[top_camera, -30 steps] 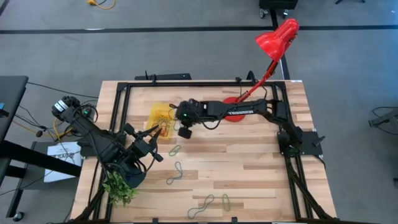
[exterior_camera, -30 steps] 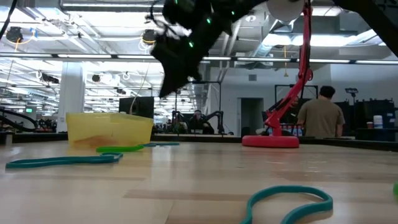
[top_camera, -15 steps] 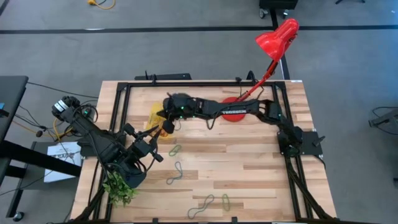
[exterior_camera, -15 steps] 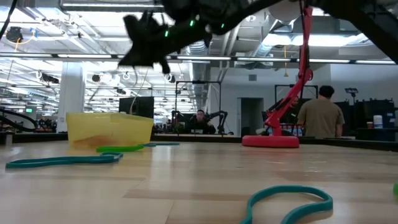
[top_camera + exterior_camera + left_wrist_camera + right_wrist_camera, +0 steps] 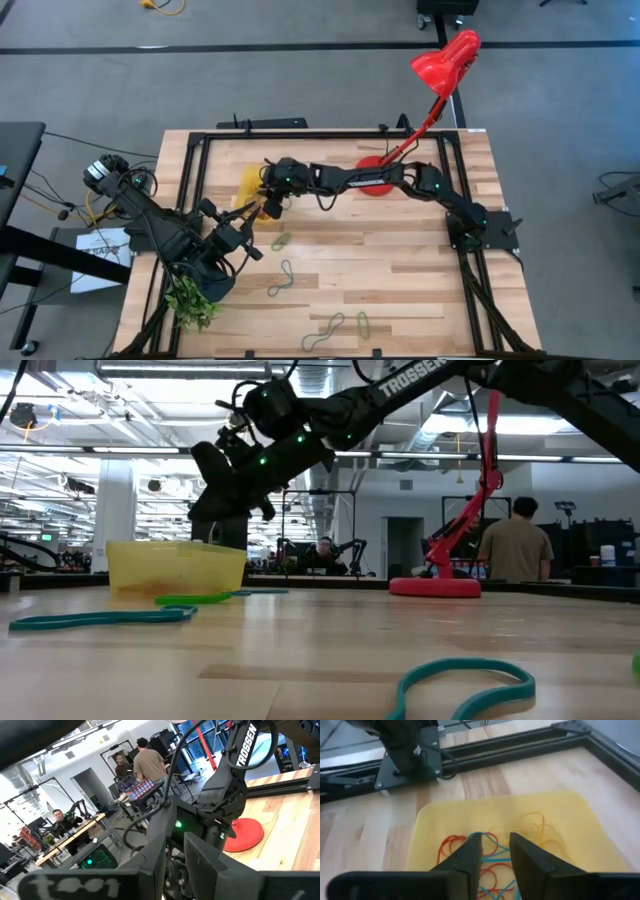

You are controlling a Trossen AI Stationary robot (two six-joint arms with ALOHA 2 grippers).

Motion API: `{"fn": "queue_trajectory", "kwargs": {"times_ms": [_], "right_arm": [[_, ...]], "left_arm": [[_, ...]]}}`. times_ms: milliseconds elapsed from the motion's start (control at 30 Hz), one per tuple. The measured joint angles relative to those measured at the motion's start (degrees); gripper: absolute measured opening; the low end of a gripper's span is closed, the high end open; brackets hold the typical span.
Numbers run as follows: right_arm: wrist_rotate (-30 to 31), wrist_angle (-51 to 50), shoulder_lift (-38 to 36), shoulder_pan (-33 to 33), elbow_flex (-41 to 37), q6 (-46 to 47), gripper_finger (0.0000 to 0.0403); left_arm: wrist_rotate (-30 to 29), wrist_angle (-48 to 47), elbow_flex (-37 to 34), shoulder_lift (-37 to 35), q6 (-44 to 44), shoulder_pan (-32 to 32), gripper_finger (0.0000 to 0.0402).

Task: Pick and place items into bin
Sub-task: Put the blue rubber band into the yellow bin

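Observation:
The bin [image 5: 255, 186] is a low translucent yellow tray at the table's far left, also seen in the low view [image 5: 175, 567]. Red, blue and yellow bands [image 5: 492, 851] lie on its floor. My right gripper [image 5: 268, 200] hangs open just above the bin's right part, tilted down, with its fingers [image 5: 470, 856] over the bands and nothing between them. More bands lie flat on the table: a green one [image 5: 281, 241], a grey one [image 5: 283, 279] and two near the front edge [image 5: 325, 330]. My left gripper [image 5: 243, 232] waits open near the bin's near side.
A red lamp [image 5: 445, 60] stands on its round base [image 5: 378, 162] at the far middle, my right arm passing over its base. A green leafy plant [image 5: 190, 300] sits at the near left. A black frame [image 5: 330, 133] rims the table. People stand in the room beyond [image 5: 515, 545].
My right gripper has travelled toward the table's left edge, from beside the bin to over it. It has kept about the same height and turned somewhat. The bands on the table and my left arm have stayed where they were.

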Motion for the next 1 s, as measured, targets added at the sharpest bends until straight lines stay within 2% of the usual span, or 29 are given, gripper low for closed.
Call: {"fn": "queue_trajectory", "kwargs": {"times_ms": [100,200,300,433,533,600,833,1000], "right_arm": [[0.0,-0.38,-1.62,-0.02,0.02,0.2,0.0115],[0.02,-6.19,-3.66,-0.36,0.24,0.21,0.0124],[0.18,-18.3,-5.51,-0.42,0.11,-0.58,0.0127],[0.14,-34.29,-6.48,0.04,0.09,-6.0,0.0124],[0.23,-40.49,-6.29,0.57,-0.34,-7.18,0.0122],[0.49,-38.18,-6.24,0.8,-2.41,-7.32,0.0121],[1.68,-20.05,-6.11,0.38,-7.5,-7.3,0.0121],[1.73,-18.15,-6.09,0.57,-8.2,-7.3,0.0121]], "left_arm": [[0.0,-0.01,0.0,0.0,0.0,0.0,0.0062],[0.0,-0.01,0.0,0.0,0.0,0.0,0.0062],[0.0,-0.01,0.0,0.0,0.0,0.0,0.0062],[0.0,-0.04,0.0,0.0,0.0,0.0,0.0062],[0.0,0.0,0.0,0.0,0.0,0.0,0.0062],[0.0,0.01,0.0,0.0,-0.02,0.0,0.0062],[0.0,0.42,0.0,0.0,-0.01,0.0,0.0062],[0.0,0.54,0.0,0.0,0.31,0.0,0.0062]]}}
